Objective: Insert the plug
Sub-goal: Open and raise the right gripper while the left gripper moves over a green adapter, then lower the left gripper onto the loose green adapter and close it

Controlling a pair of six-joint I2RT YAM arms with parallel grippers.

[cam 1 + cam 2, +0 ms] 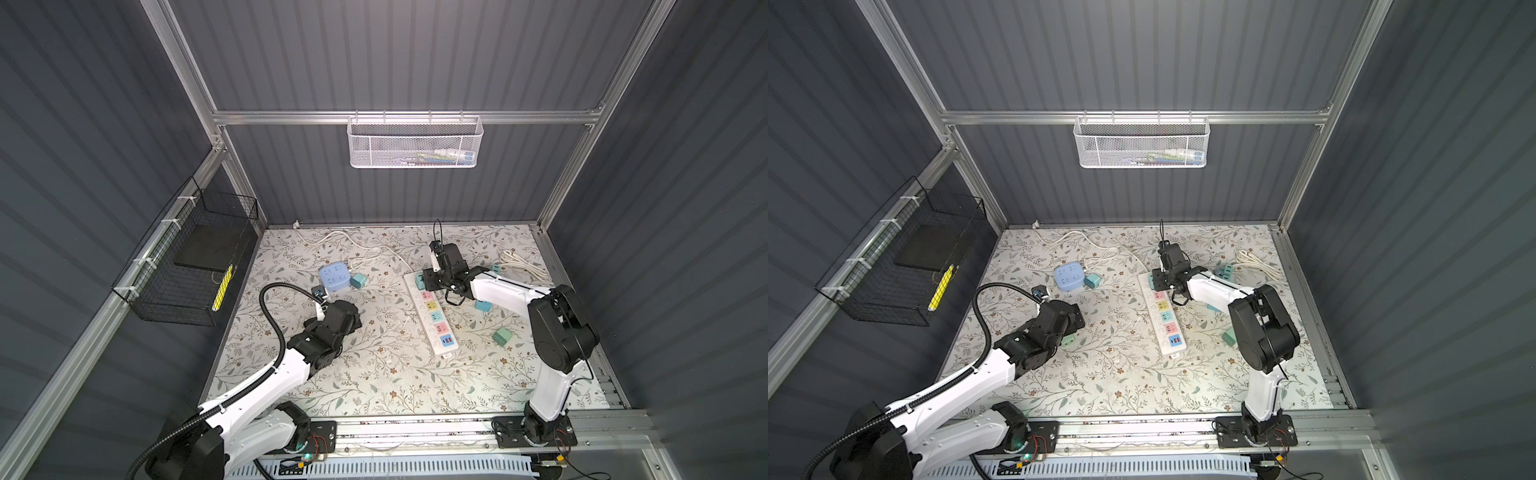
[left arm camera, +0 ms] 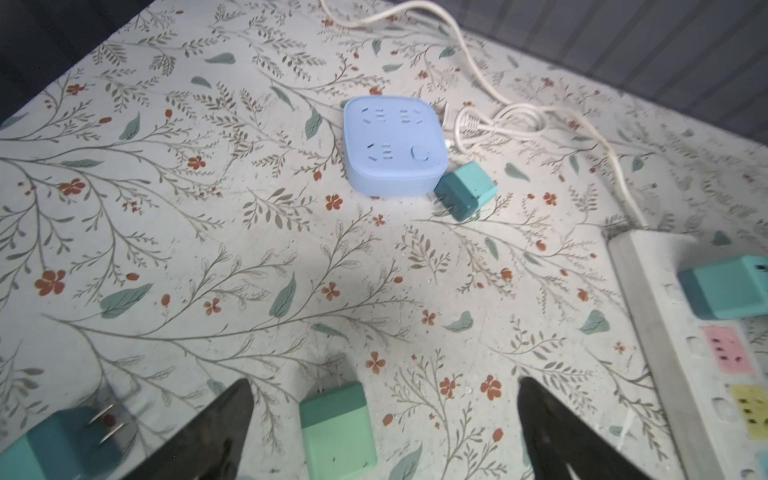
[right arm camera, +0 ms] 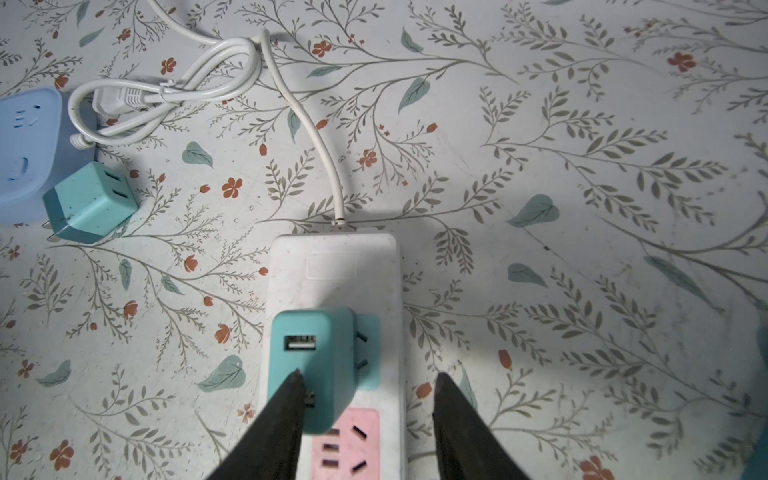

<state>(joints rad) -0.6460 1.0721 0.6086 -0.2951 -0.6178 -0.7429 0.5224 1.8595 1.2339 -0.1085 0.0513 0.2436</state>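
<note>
A white power strip [image 1: 432, 320] [image 3: 332, 270] lies right of centre, with coloured sockets along it. A teal plug [image 3: 311, 365] [image 1: 419, 280] stands in its end socket, near the cord. My right gripper [image 3: 368, 376] [image 1: 429, 283] hangs open over that end. One finger [image 3: 286, 411] overlaps the plug's face and the other stands clear by the strip's edge. My left gripper [image 2: 384, 386] [image 1: 1073, 322] hovers wide open well above the table, with a green plug [image 2: 336, 428] [image 1: 1068, 340] lying flat between its fingers, untouched.
A blue square socket block [image 1: 333, 277] [image 2: 392, 145] has a teal plug [image 2: 465, 191] lying against it. Another teal plug [image 2: 62, 444] lies beside my left finger. More plugs [image 1: 503, 336] [image 1: 483, 306] lie right of the strip. A coiled white cable [image 1: 523, 264] lies at the back right.
</note>
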